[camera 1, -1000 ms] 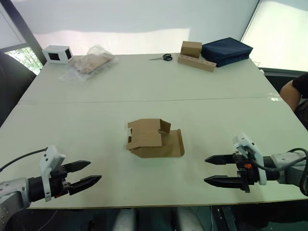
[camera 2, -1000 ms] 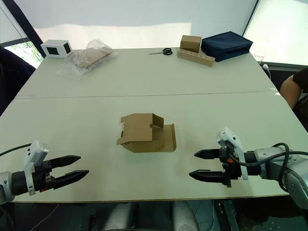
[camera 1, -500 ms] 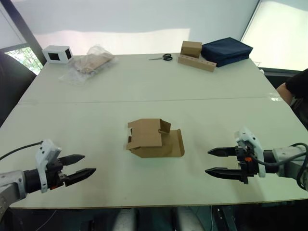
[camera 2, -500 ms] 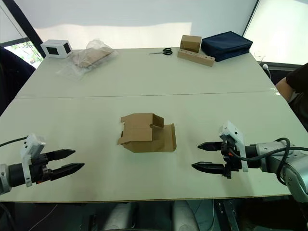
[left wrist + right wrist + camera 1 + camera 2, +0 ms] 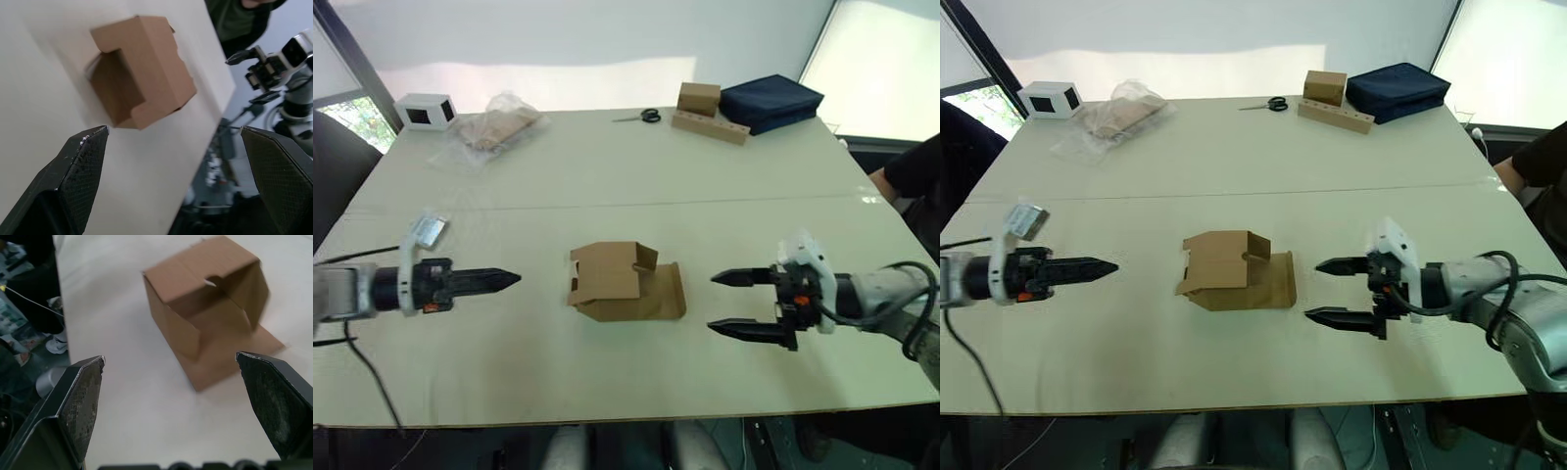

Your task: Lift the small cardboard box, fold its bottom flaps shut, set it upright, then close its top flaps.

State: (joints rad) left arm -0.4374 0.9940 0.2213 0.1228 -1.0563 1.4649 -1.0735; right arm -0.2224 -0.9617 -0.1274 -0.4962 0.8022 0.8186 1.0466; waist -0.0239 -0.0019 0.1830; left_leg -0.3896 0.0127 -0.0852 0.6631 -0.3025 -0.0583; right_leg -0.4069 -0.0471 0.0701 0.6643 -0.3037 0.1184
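Left eye view has the small cardboard box point(image 5: 625, 282) lying on its side at the middle of the table point(image 5: 607, 176), flaps loose at both ends, with the left gripper point(image 5: 499, 280) at its 9 o'clock and the right gripper point(image 5: 734, 302) at its 3 o'clock, both apart from it. Each gripper's jaws are spread wide and hold nothing, as the wrist views show. The step in hand looks like the approach before lifting; next, both grippers should close in from opposite sides onto firm cardboard walls, not loose flaps.
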